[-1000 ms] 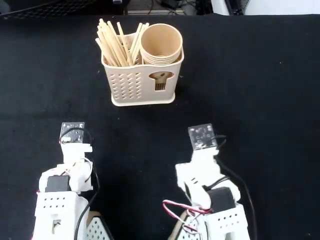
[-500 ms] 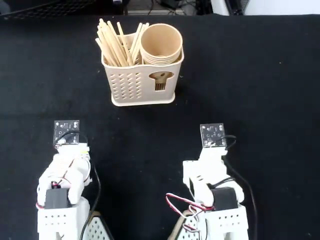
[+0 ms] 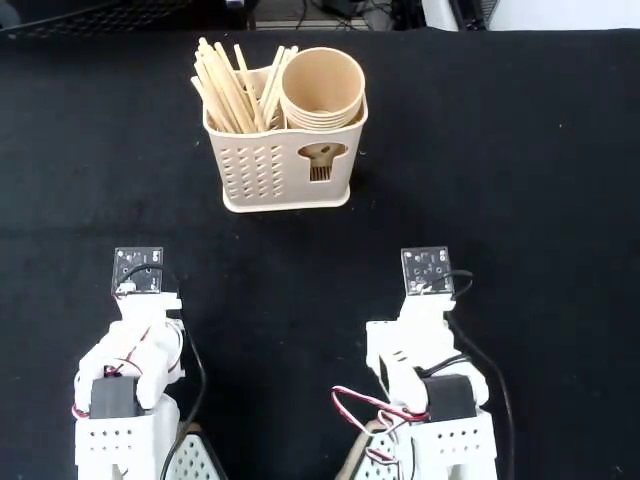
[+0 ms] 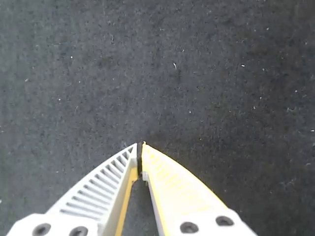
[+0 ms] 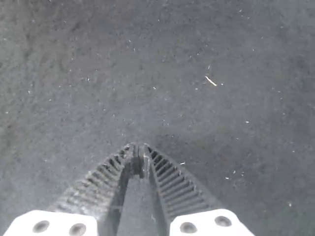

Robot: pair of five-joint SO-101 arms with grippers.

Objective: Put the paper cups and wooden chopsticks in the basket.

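A beige perforated basket stands at the far middle of the black table. Several wooden chopsticks lean in its left compartment. A stack of paper cups sits in its right compartment. Both arms are folded back at the near edge, well short of the basket. The left arm rests at the near left; its gripper is shut with nothing in it, over bare black cloth. At the near right is the right arm, whose gripper is also shut and holds nothing.
Black cloth covers the table around the basket. A small pale splinter lies on the cloth ahead of the right gripper. Cables and room clutter run along the far edge.
Both arms have shifted only slightly at the near edge. The basket and its contents have not moved.
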